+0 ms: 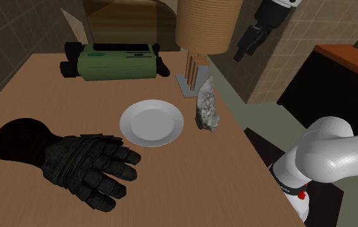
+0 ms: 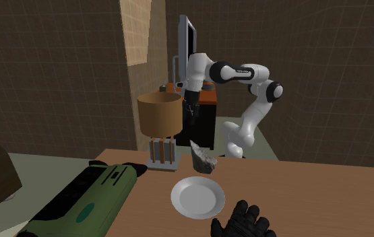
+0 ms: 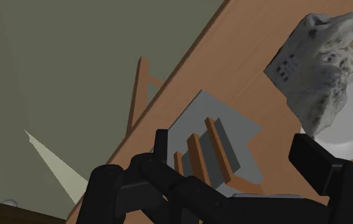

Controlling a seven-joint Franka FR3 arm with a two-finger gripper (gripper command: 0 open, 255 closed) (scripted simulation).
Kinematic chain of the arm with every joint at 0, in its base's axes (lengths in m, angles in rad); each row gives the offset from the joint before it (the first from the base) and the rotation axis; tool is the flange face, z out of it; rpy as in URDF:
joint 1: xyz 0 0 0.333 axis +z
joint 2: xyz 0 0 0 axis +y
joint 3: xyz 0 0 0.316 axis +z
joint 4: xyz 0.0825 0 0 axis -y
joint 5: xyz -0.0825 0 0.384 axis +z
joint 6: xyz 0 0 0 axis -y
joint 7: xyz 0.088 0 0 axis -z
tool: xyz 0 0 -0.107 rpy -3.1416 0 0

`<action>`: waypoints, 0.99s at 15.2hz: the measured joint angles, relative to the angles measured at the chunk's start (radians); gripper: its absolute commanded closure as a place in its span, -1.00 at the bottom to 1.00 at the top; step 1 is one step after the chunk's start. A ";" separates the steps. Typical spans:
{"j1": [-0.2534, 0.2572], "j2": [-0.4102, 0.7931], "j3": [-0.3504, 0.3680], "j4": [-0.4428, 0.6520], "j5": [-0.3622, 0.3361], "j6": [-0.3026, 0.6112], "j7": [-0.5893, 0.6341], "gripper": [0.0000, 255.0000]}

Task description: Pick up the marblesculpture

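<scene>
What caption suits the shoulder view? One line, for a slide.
Grey sculpture stands beside a white plate on a brown table; the hand hangs high beside the lamp.

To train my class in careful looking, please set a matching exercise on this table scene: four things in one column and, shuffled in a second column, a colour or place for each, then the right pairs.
Things
1. glove
2. plate
3. sculpture
4. boxy device

Descriptions
A. olive green body, black ends
B. rough, mottled grey-white, standing beside the lamp base
C. black, fingers spread
D. round, plain white

Pairs: 1-C, 2-D, 3-B, 4-A
</scene>
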 measured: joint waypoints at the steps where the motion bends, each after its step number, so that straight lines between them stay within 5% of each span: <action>1: 0.000 0.000 0.000 0.000 0.000 0.000 0.000 -1.00; 15: -0.010 0.108 0.455 -0.014 0.049 -0.023 0.504 -1.00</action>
